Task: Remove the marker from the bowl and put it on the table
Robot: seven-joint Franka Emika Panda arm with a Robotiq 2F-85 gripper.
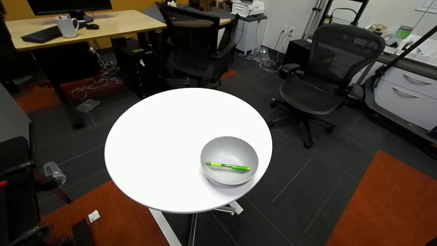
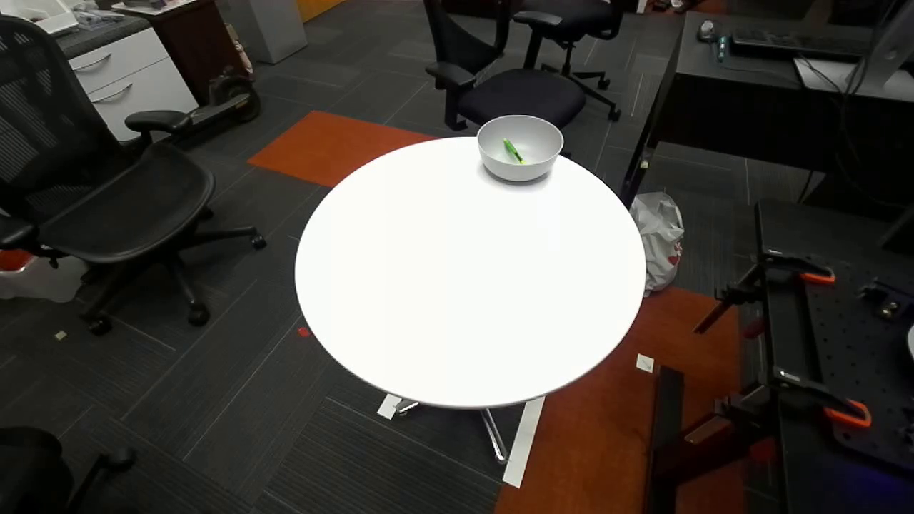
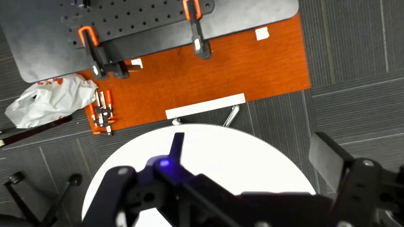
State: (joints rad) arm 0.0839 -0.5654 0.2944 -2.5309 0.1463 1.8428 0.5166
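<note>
- So the table (image 1: 153, 143) is a big round one with a plain white top, standing on dark grey, ridged-looking carpet (image 1: 297, 177) with rusty orange patches (image 1: 389, 205). Shiny metal feet (image 2: 494, 435) poke out underneath.
- Room's an office: black mesh chair (image 1: 344, 54), light-wood desk (image 1: 129, 22), white drawers (image 2: 157, 93).
- The bowl (image 1: 228, 147) is round, smooth, pale grey and pretty deep, sitting close to the table's edge in both exterior views.
- The marker (image 1: 228, 166) lies inside that bowl: slim, bright green, yellower toward one end. Flat or leaning on the curve, I can't tell.
- My claw (image 3: 251, 142) has its fingers (image 3: 325, 160) spread wide, dark and blocky, covering part of the white top in my wrist view.
- Only my wrist view gets the orange-handled tools (image 3: 108, 99) on the floor, right by a crinkly white plastic bag (image 3: 56, 101) with red print. The bag shows in an exterior view too.
- The white mug (image 1: 68, 27) beside a black keyboard (image 1: 42, 34) is only in an exterior view.
- White strip (image 3: 205, 106) on the floor: all three views have it.
</note>
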